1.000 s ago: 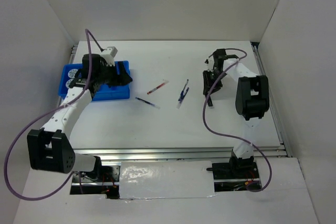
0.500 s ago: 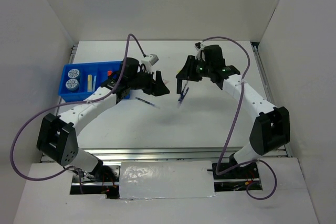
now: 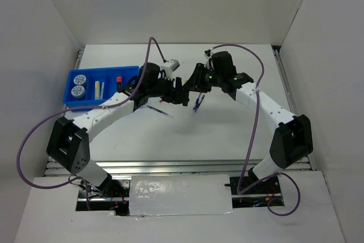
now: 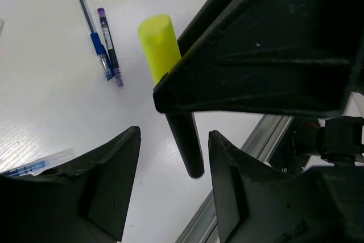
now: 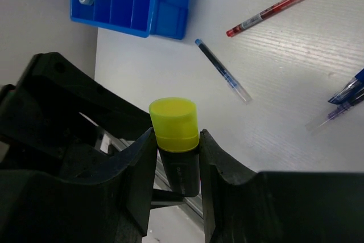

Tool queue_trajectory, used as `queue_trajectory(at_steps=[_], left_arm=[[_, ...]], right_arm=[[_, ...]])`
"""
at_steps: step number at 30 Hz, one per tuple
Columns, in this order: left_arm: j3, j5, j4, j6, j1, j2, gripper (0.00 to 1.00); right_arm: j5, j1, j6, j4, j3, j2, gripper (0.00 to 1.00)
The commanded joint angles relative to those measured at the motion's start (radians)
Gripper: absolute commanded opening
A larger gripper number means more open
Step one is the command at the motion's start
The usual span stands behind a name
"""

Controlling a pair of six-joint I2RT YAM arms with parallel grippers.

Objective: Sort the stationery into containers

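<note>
My right gripper point(image 5: 175, 138) is shut on a black highlighter with a yellow cap point(image 5: 173, 119) and holds it above the table's middle point(image 3: 192, 86). My left gripper point(image 4: 173, 140) is open. The highlighter's black end point(image 4: 190, 149) hangs between its jaws, apart from both fingers. In the top view the left gripper point(image 3: 181, 95) is right beside the right one. The blue tray point(image 3: 129, 72) is at the back left and holds two round pots point(image 3: 76, 84), a cream bar point(image 3: 98, 88) and an orange-capped highlighter point(image 3: 119, 79). It also shows in the right wrist view point(image 5: 170, 4).
Loose pens lie on the table: a red pen point(image 5: 278, 7), a blue pen point(image 5: 223, 72) point(image 3: 160, 111), and a blue pen point(image 4: 90, 29) beside a purple pen point(image 4: 109, 46) under the grippers point(image 3: 198, 104). A metal rail point(image 3: 170, 166) runs along the near edge.
My left gripper has left the tray and swung right to the middle. My right gripper has come in from the right with the highlighter. The two grippers now meet.
</note>
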Motion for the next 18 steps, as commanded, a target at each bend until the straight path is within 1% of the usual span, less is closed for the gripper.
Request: queue_trajectory(at_steps=[1,4,5,7,8,9,10,11,12,13,15,17,18], left_arm=[[0.050,-0.037,0.027,-0.003,-0.013,0.019,0.62],[0.051,-0.050,0.016,0.008,-0.013,0.020,0.54],[0.051,-0.057,0.014,0.010,-0.013,0.019,0.43],[0.047,-0.063,0.002,0.019,-0.010,0.013,0.31],[0.045,-0.066,-0.004,0.023,-0.007,0.010,0.20],[0.042,-0.069,-0.016,0.030,0.001,0.006,0.15],[0.041,-0.073,-0.026,0.033,0.009,-0.006,0.10],[0.036,-0.073,-0.032,0.034,0.016,-0.010,0.05],[0.030,-0.073,-0.050,0.037,0.039,-0.027,0.03],[0.022,-0.072,-0.062,0.040,0.055,-0.035,0.01],[0.007,-0.079,-0.111,0.059,0.107,-0.069,0.00],[0.002,-0.113,-0.153,0.109,0.151,-0.095,0.00],[0.007,-0.189,-0.177,0.123,0.199,-0.125,0.00]], right_arm=[[-0.017,0.019,0.051,0.040,0.036,-0.024,0.00],[-0.035,0.025,0.065,0.039,0.045,-0.021,0.00],[-0.043,0.027,0.068,0.044,0.042,-0.023,0.00],[-0.055,0.027,0.068,0.054,0.034,-0.026,0.00],[-0.059,0.028,0.068,0.056,0.031,-0.027,0.04],[-0.058,0.025,0.068,0.057,0.027,-0.026,0.12],[-0.058,0.021,0.066,0.060,0.025,-0.026,0.32],[-0.063,0.010,0.068,0.059,0.024,-0.027,0.48],[-0.066,-0.004,0.074,0.064,0.021,-0.026,0.69],[-0.078,-0.013,0.074,0.068,0.020,-0.027,0.72],[-0.101,-0.061,0.065,0.067,0.027,-0.035,0.77],[-0.098,-0.090,0.039,0.062,0.036,-0.053,0.78],[-0.095,-0.122,0.007,0.053,0.036,-0.061,0.78]])
